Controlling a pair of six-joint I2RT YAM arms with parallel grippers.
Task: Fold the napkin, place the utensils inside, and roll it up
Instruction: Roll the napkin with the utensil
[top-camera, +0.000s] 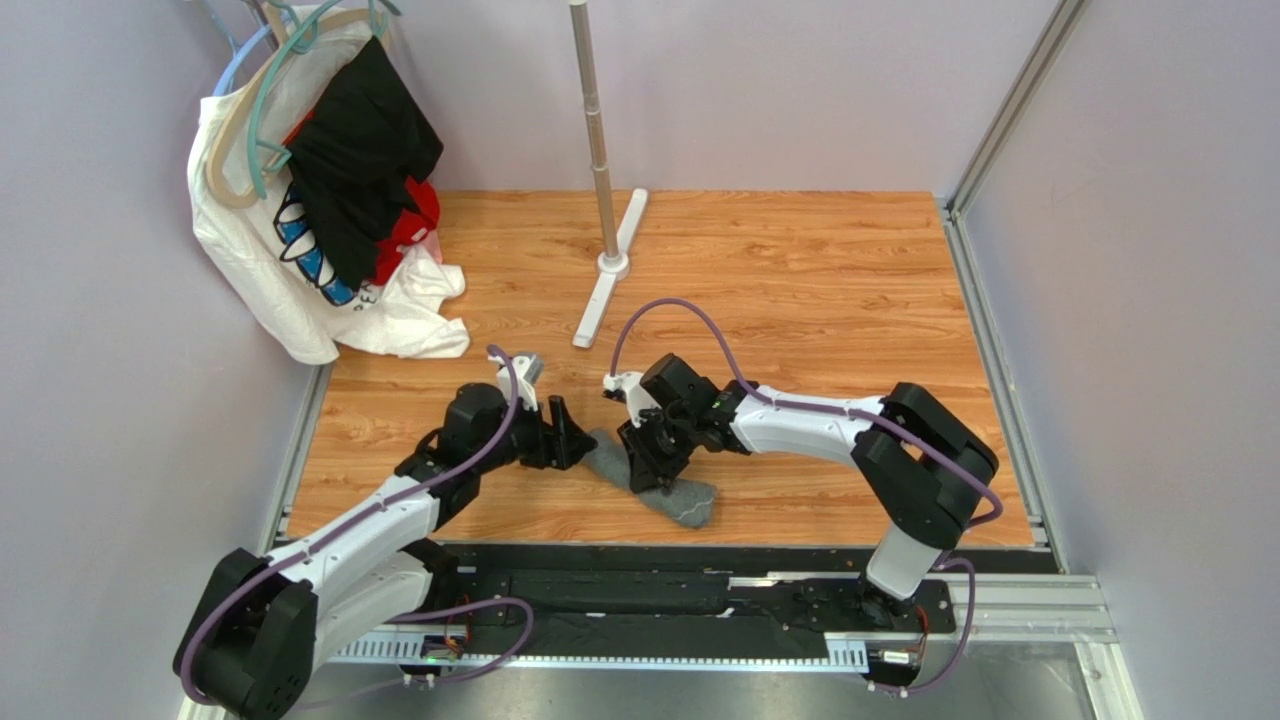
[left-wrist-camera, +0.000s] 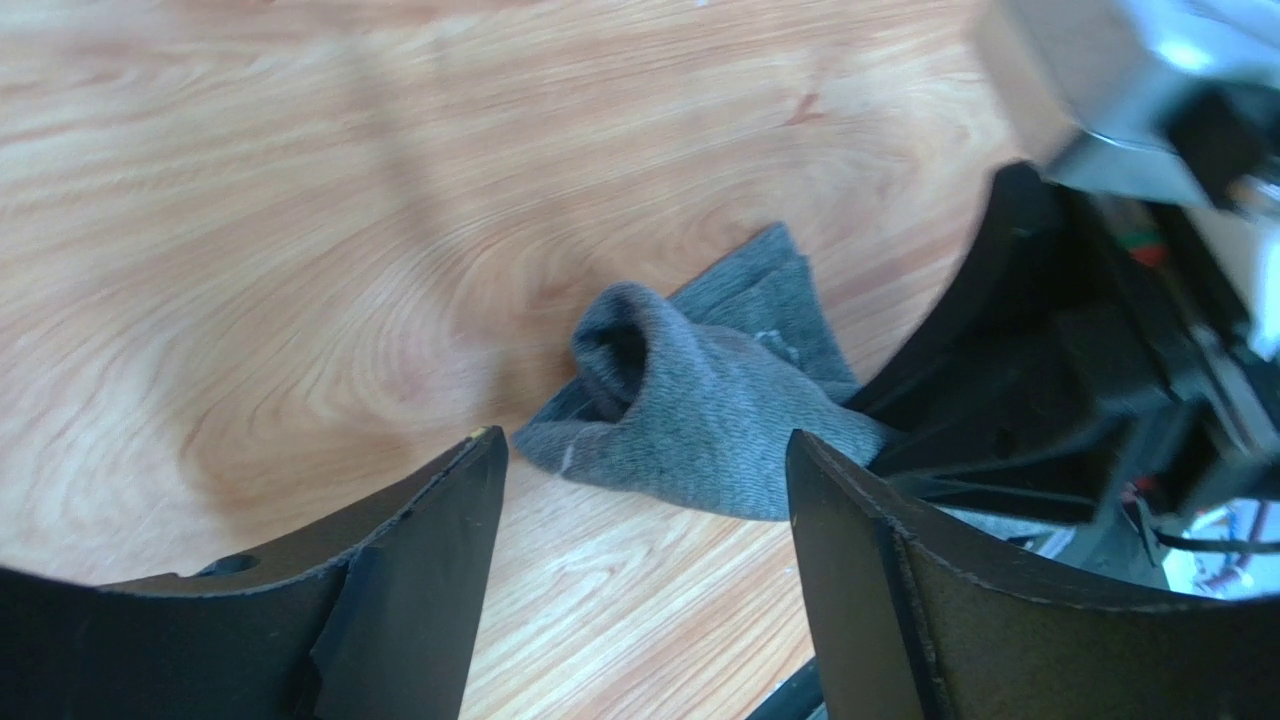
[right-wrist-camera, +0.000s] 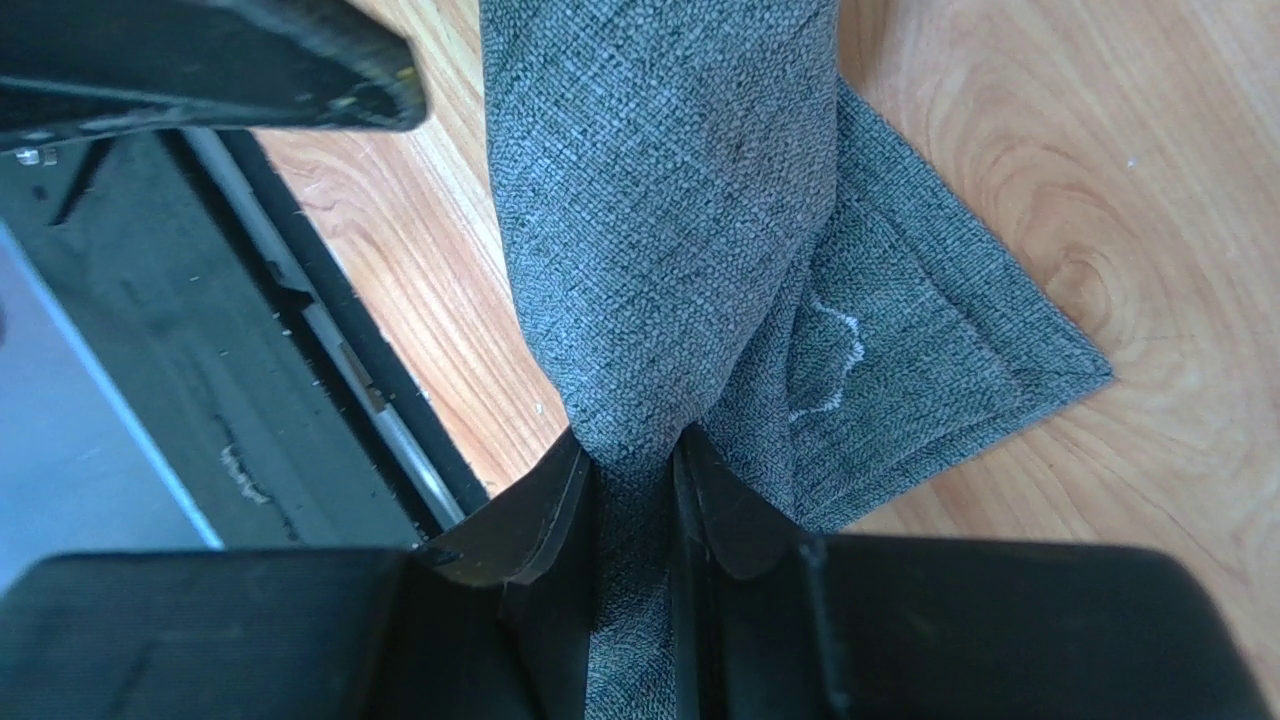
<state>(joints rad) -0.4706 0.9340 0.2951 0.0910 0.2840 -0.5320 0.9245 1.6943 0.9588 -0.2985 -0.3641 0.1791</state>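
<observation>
The right claw is pinching the napkin, its 2 fingers standing narrow with a fold of grey cloth squeezed between them. The cloth is running on down between the fingers and out of view, so how deep the grip is reaching is hidden. What is lying inside the roll cannot be made out in any of the 3 views. From above, the right claw is covering the middle of the napkin, leaving only its 2 ends showing.

The left claw is standing wide, holding nothing. The rolled end of the napkin is lying just ahead of its fingertips, its open mouth turned toward them. Whether cloth and fingers are touching cannot be told. The right arm is crowding the right side of that view, blurred and cut off.

Ahead of the right claw the roll is stretching away. A flat flap with a pale stitched line is spreading out to its right on the counter.

To the left of the right claw, the counter edge and a black rail are running close by. Beyond both claws bare wood is lying open up to the stand base. The hanging clothes are sitting well apart, beyond and to the left of the left claw.
</observation>
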